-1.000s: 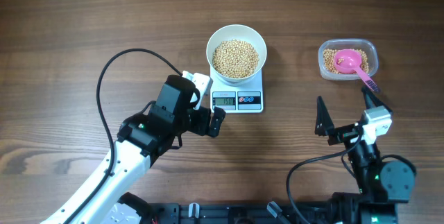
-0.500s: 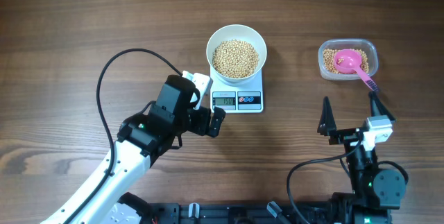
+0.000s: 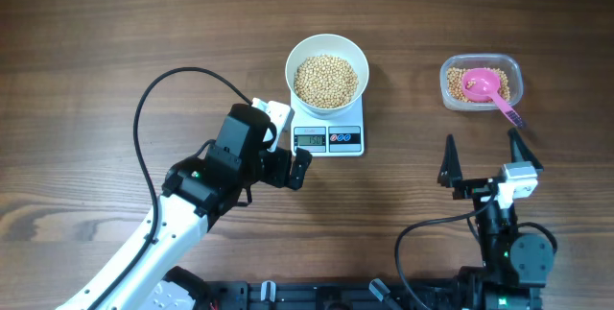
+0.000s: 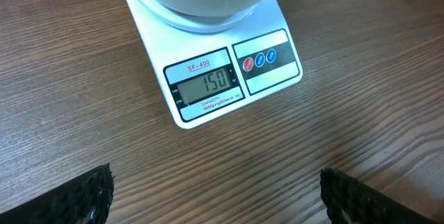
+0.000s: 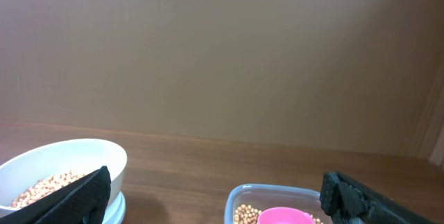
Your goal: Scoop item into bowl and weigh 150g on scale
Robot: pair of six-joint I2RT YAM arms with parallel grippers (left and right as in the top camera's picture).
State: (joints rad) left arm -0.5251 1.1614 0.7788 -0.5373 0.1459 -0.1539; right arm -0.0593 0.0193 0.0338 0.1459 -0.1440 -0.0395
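Beyond spread jaws of left gripper (image 4: 222, 202), scale (image 4: 208, 82), bowl (image 4: 205, 7)

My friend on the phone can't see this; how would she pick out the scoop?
On the wooden table, look right of the white scale to the clear plastic tub. The scoop lies in it on the beans, handle sticking out over the near rim. It is the only bright pink thing in view.
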